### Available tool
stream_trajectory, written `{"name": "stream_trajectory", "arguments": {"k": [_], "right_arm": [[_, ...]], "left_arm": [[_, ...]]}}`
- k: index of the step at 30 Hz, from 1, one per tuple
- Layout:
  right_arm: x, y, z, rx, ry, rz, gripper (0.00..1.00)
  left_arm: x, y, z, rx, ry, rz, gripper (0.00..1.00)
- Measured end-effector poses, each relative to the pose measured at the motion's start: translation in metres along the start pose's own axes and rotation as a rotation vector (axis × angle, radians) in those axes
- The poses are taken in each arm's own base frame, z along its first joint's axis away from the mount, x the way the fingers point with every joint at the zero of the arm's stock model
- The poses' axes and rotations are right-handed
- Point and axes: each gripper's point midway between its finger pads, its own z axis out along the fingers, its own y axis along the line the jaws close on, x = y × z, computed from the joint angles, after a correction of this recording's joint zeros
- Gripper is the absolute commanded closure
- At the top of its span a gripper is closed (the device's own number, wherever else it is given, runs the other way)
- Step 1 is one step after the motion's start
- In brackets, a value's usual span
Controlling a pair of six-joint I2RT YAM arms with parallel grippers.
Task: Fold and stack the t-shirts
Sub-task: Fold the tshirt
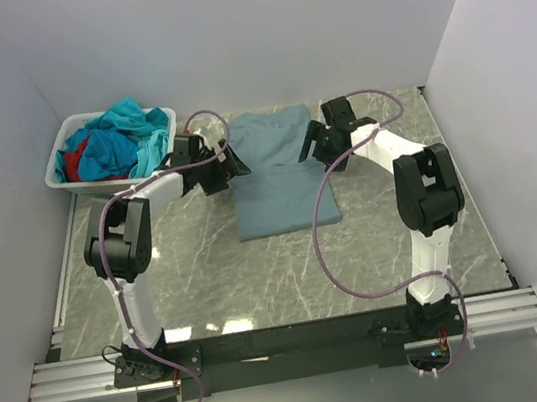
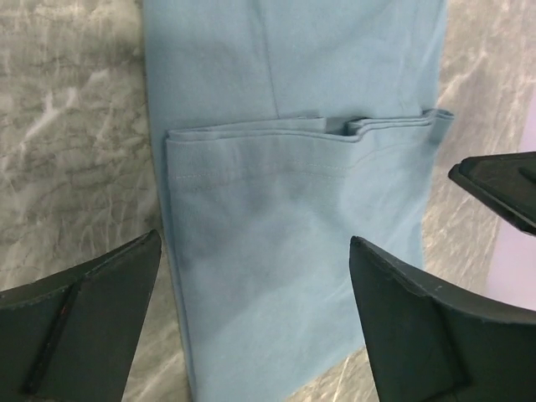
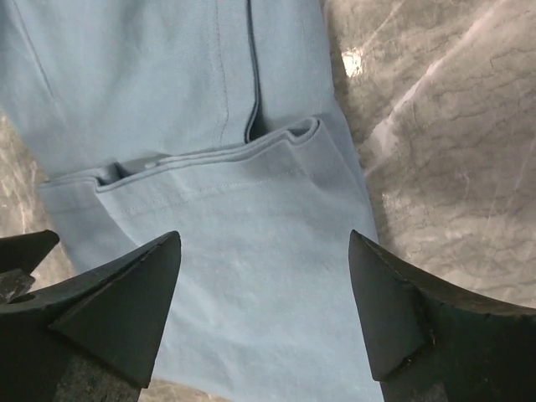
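Note:
A dusty grey-blue t-shirt (image 1: 280, 174) lies flat on the table's far middle, folded into a long strip with its near end folded back over itself. It also shows in the left wrist view (image 2: 285, 234) and the right wrist view (image 3: 234, 243). My left gripper (image 1: 233, 162) is open and empty, above the shirt's left edge about midway along its length. My right gripper (image 1: 314, 142) is open and empty, above the shirt's right edge (image 3: 265, 239). The teal, blue and red shirts (image 1: 118, 142) are heaped in the basket.
A white plastic basket (image 1: 58, 177) stands at the far left corner. The marble-pattern table (image 1: 259, 273) is walled in white on three sides. A black rail (image 1: 290, 344) runs along the near edge by the arm bases.

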Motion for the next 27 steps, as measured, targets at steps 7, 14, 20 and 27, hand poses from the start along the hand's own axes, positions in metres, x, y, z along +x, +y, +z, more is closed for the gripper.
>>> {"name": "stream_trajectory", "arguments": {"k": [7,14,20,27], "right_arm": [[0.015,-0.005,-0.036,-0.03,-0.031,-0.005,0.11],[0.048,-0.017,-0.072,-0.089,-0.035,-0.008,0.1],[0.093,-0.018,-0.065,-0.145,0.073,-0.014,0.09],[0.113,-0.017,-0.046,-0.164,0.123,-0.02,0.09]], "left_arm": [[0.001,-0.021,-0.039,0.046,-0.05,0.019,0.01],[0.032,-0.037,-0.066,0.096,-0.054,0.006,0.01],[0.081,-0.056,-0.056,0.126,0.04,0.027,0.01],[0.111,-0.05,-0.039,0.133,0.101,0.014,0.01]]}}
